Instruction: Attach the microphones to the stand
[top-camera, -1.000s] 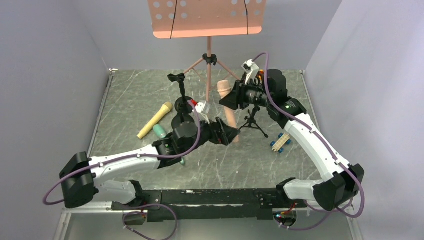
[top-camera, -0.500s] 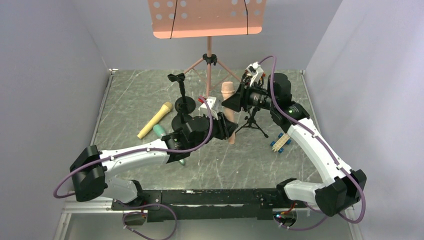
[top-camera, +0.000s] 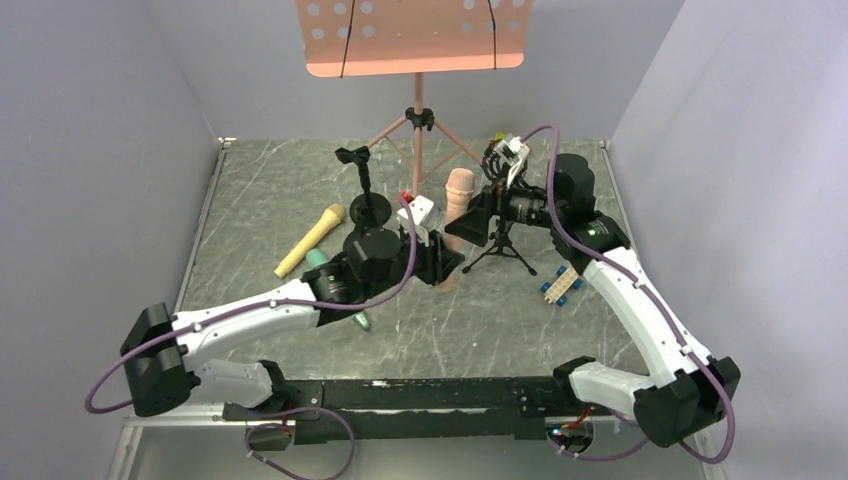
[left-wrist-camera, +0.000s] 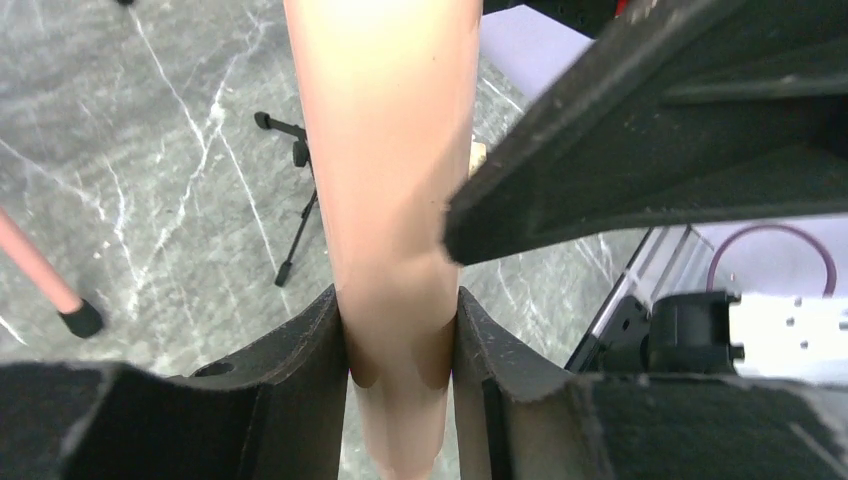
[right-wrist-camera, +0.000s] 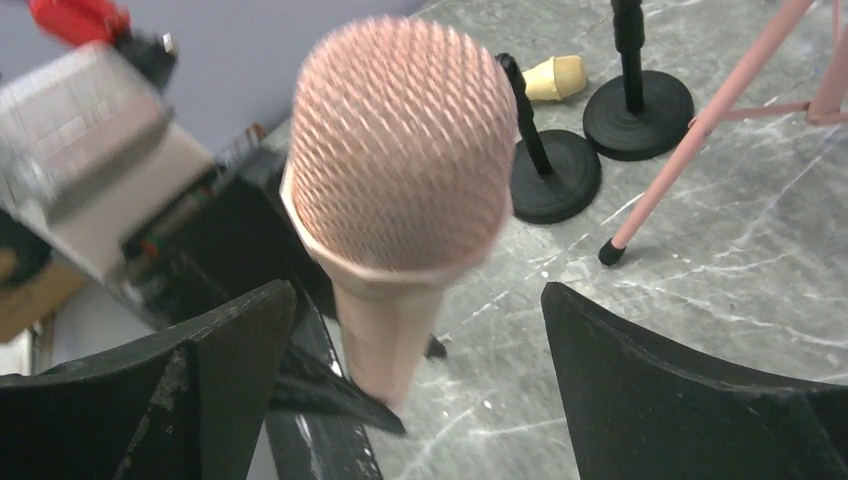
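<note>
Left wrist view alone shows left gripper (left-wrist-camera: 400, 340) clamping the slim salmon pink plastic microphone (left-wrist-camera: 385, 150); right gripper (right-wrist-camera: 415, 300), gripping earlier, now gapes.

From above, the teal microphone (top-camera: 318, 261) lies mostly under the left arm (top-camera: 260, 315), with only its head and tail tip showing. The pink microphone (left-wrist-camera: 385, 200) loses its head to the left wrist view's top edge (the right wrist view shows that head blurred). Seen from above, its handle passes behind the left gripper (top-camera: 448, 262) and seemingly reappears below.
</note>
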